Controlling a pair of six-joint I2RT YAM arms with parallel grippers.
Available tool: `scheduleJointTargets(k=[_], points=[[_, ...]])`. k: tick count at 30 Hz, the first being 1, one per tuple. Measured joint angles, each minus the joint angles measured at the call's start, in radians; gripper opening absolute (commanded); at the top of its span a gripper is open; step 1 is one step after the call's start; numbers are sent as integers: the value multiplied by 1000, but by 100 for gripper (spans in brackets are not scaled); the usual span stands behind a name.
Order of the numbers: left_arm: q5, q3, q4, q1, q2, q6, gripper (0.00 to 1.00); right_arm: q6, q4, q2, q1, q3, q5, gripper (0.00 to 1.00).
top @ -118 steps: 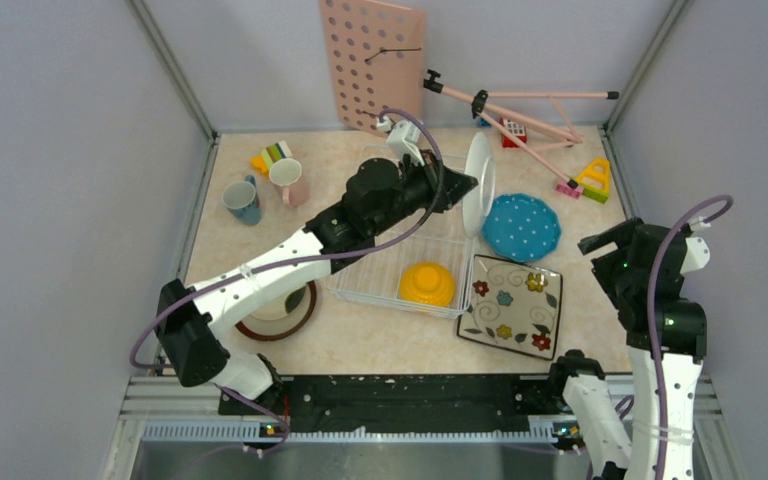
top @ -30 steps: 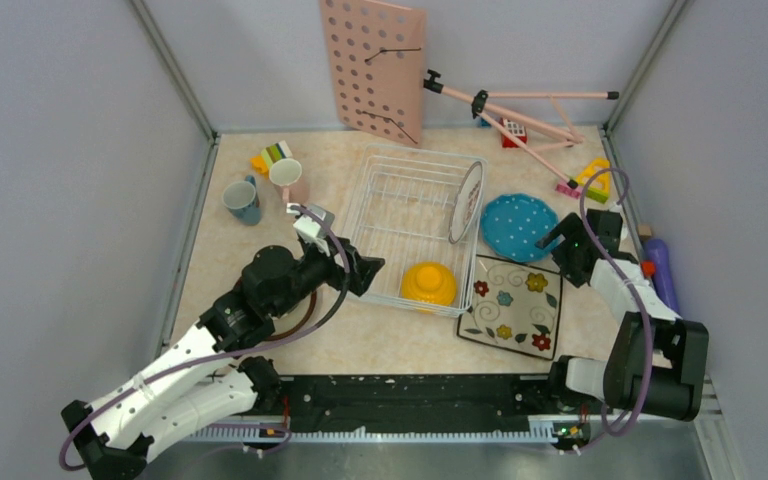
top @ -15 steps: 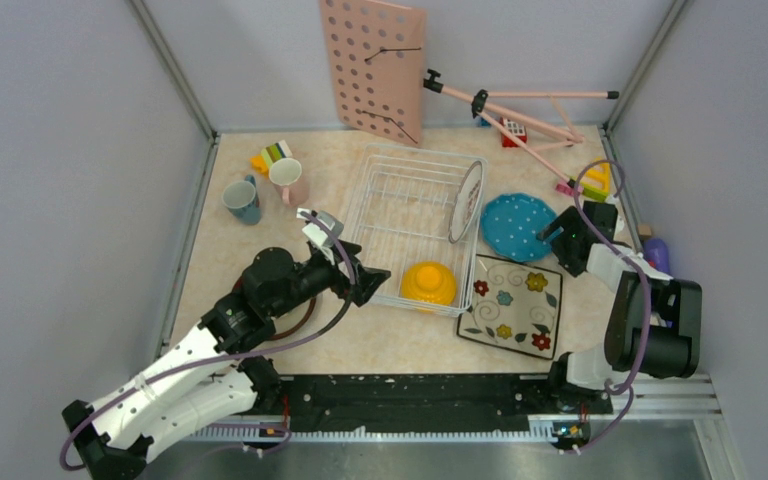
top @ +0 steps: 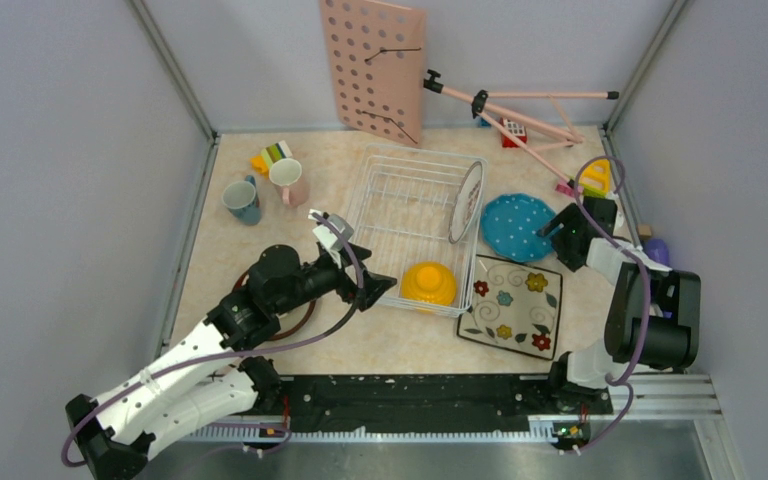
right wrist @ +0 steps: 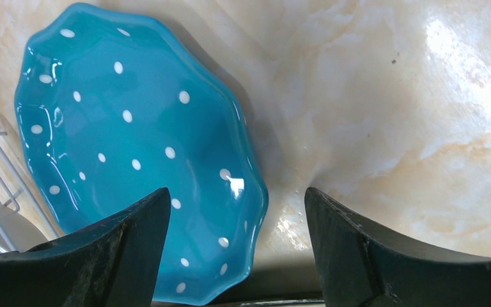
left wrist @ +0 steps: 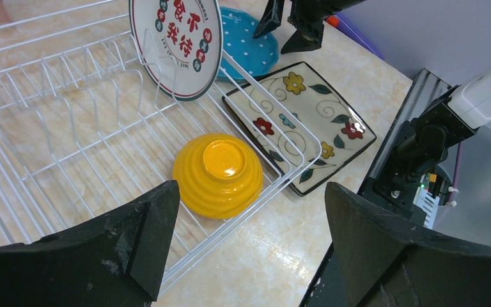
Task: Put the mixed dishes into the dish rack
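Observation:
The white wire dish rack (top: 410, 215) holds an upturned yellow bowl (top: 427, 283) and the round white patterned plate (top: 467, 200), which stands upright. My left gripper (top: 378, 287) hangs open just outside the rack's near left corner, facing the bowl (left wrist: 217, 174). At the right rim of the teal dotted plate (top: 520, 226) my right gripper (right wrist: 236, 217) is open, and the plate's edge (right wrist: 134, 147) lies between its fingers. The square flowered plate (top: 512, 306) lies flat beside the rack. The teal mug (top: 242, 200) and pink mug (top: 288, 181) stand at the far left. The brown-rimmed plate (top: 303, 318) is mostly hidden under my left arm.
A pink pegboard (top: 372, 68) leans on the back wall, and a pink folding frame (top: 520, 115) lies beside it. Toy blocks (top: 272, 155) sit behind the mugs, and more blocks (top: 594, 178) sit at the far right. A purple object (top: 658, 248) lies by the right wall.
My left gripper has come down from above the rack to just outside its near left corner. My right gripper has crept closer to the teal plate's edge and narrowed a little.

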Motion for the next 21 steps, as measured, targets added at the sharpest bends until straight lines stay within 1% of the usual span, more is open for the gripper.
scheduleJointTargets(k=[2, 4, 5, 12, 18, 21], points=[[3, 0, 3, 0, 2, 3, 88, 1, -18, -6, 0, 0, 2, 73], [3, 0, 4, 0, 2, 6, 88, 1, -32, -11, 0, -1, 2, 68], [3, 0, 5, 0, 2, 9, 88, 1, -39, -14, 0, -2, 3, 67], [7, 0, 4, 0, 11, 17, 88, 26, -60, -14, 9, 0, -9, 69], [6, 0, 4, 0, 13, 18, 88, 81, -169, 14, 35, 58, 27, 69], [7, 0, 5, 0, 15, 18, 87, 104, -187, 14, 43, 61, 33, 68]])
